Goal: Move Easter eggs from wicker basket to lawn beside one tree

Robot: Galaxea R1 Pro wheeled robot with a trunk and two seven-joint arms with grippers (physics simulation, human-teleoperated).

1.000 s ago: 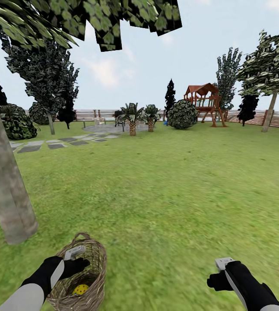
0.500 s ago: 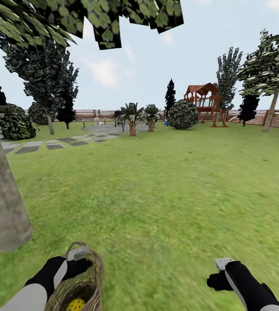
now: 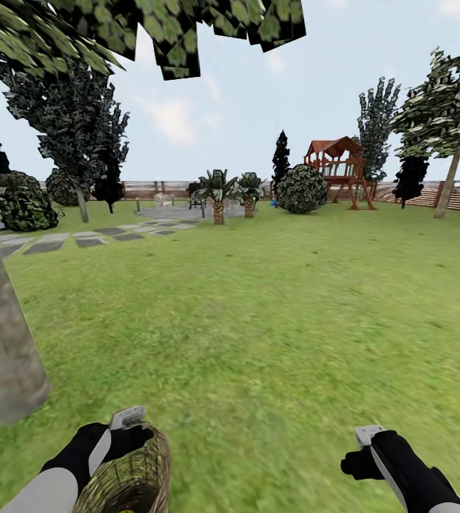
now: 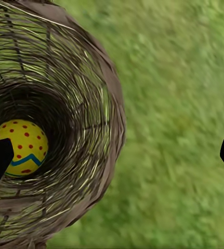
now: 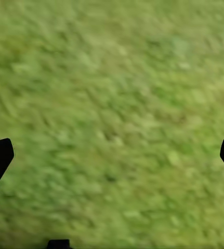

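The wicker basket stands on the lawn at the bottom left of the head view, cut off by the picture's lower edge. My left gripper hovers over its far rim. In the left wrist view the gripper is open with nothing between its fingers. That view looks down into the basket, where one yellow Easter egg with red dots and a blue zigzag lies at the bottom. A thick grey-brown tree trunk rises just left of the basket. My right gripper hangs open over bare grass.
Grass stretches ahead to a stone path, two short palms, round bushes, a wooden play tower and a fence. Another broad-leaved tree stands far right; dark narrow trees line the back.
The far scene in the head picture has hardly shifted, so the camera has moved only slightly: the trunk now sits further left and the basket lower. Both arms keep their places in the picture.
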